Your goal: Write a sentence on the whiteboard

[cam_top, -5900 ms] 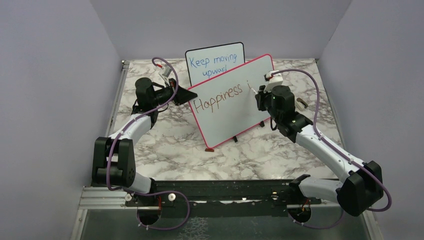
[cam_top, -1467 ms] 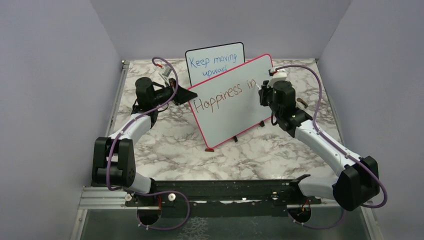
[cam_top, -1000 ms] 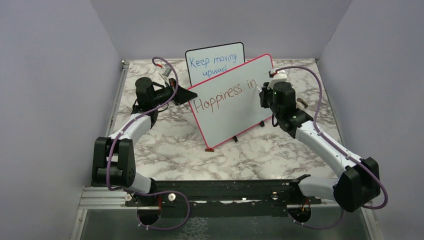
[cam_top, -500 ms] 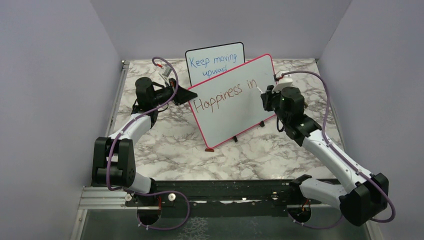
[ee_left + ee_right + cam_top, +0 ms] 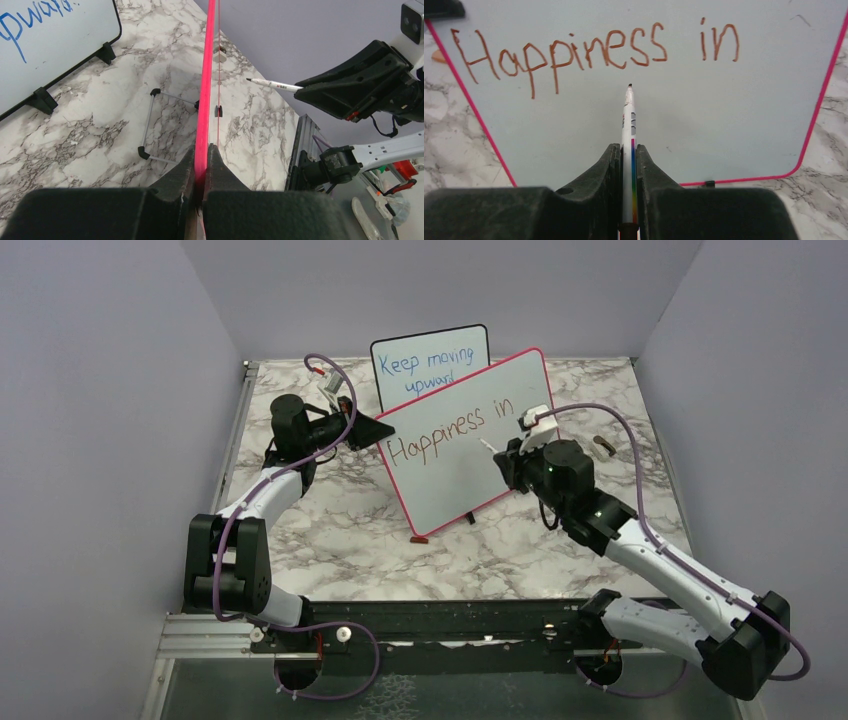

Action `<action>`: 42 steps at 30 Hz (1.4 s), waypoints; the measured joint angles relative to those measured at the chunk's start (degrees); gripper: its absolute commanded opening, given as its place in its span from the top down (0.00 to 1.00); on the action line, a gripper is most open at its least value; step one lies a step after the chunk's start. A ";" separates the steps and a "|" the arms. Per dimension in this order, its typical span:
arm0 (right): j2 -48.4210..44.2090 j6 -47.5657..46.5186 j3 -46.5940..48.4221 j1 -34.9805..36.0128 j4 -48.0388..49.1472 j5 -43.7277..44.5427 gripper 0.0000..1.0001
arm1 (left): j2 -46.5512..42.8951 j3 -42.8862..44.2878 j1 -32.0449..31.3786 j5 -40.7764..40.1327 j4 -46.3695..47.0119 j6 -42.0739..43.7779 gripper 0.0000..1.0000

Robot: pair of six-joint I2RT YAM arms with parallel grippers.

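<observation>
My left claw [image 5: 201, 150] is clamped tight on the left edge of the propped, pink-framed white whiteboard [image 5: 734, 120]. My right claw [image 5: 628, 150] pinches a slim white marker pen [image 5: 628, 112], its tip just off the board, below the brownish-red handwritten sentence [image 5: 594, 50], "Happiness in".

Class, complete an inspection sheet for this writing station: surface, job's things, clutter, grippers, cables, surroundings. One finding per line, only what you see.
Surface: marble-patterned table.
Job's things: pink-framed whiteboard propped tilted; sentence reads "Happiness in"; marker tip off the board, below those words.
Clutter: black-framed board with blue writing behind; small brown object at the right.
Grippers: left gripper jaws shut on the whiteboard's edge; right gripper jaws shut on the marker.
Cables: purple cables arch over both arms.
Surroundings: lavender walls; metal rail at the near edge.
</observation>
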 measured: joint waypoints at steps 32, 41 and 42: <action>8.41 -0.90 -5.22 30.97 8.17 21.77 0.99 | 0.00 0.00 0.00 0.00 -0.02 0.00 1.00; 11.08 -1.11 -5.20 31.32 9.51 26.12 0.99 | 0.00 0.02 0.00 0.00 -0.02 0.00 1.00; 11.52 -1.11 -5.20 31.32 9.53 26.25 0.99 | 0.00 0.02 0.00 0.00 -0.02 0.00 1.00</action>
